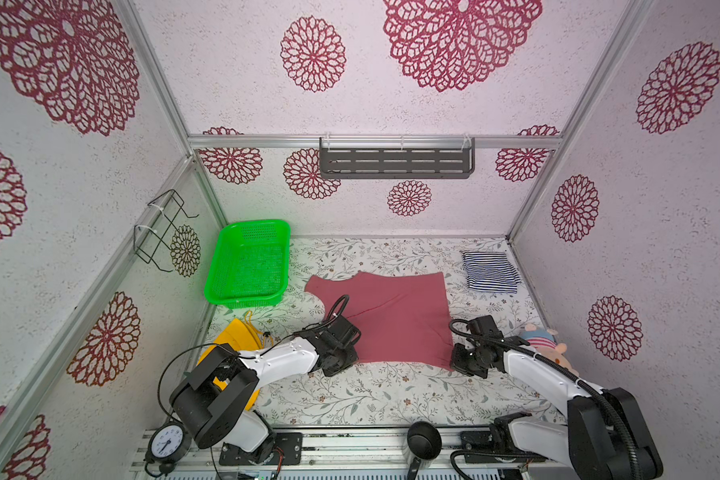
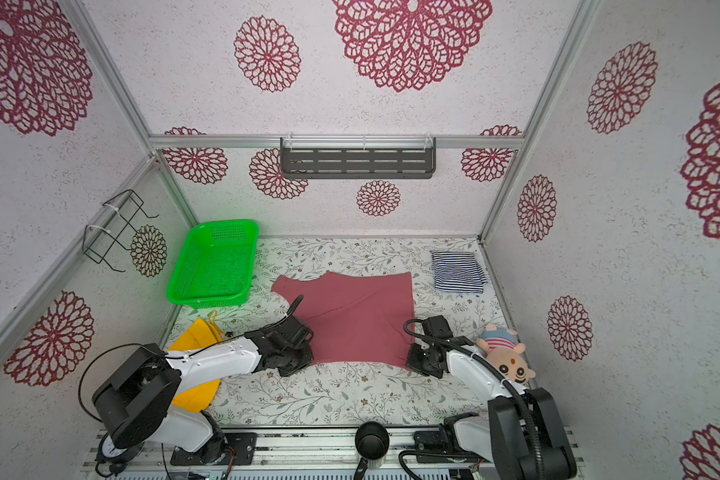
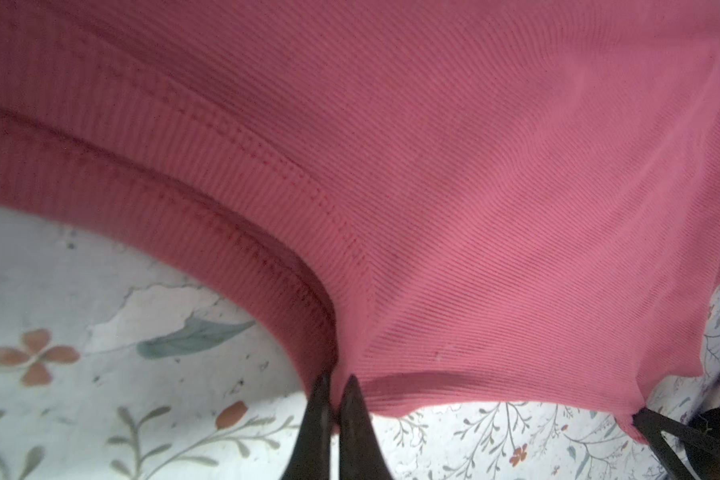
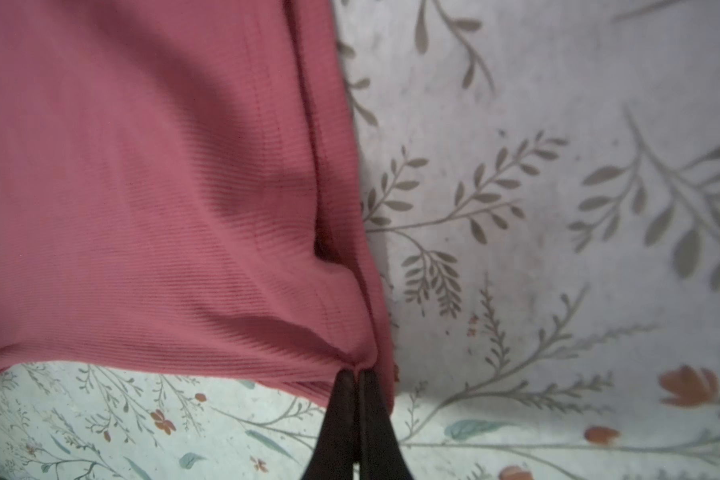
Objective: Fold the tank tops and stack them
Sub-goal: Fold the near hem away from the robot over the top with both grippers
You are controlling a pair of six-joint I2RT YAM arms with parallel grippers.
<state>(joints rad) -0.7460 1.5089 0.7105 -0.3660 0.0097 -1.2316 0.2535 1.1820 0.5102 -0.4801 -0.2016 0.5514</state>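
The rose-red tank top lies spread on the floral table in both top views. At its near left corner my left gripper is shut, pinching the ribbed cloth beside the armhole seam. My right gripper is shut on the near right corner, and the fabric puckers at its tips. The striped navy-and-white tank top lies folded at the back right, apart from both grippers.
A green basket stands at the back left. A yellow cloth hat lies under the left arm. A plush toy sits by the right wall. A clock and a black mug rest on the front rail.
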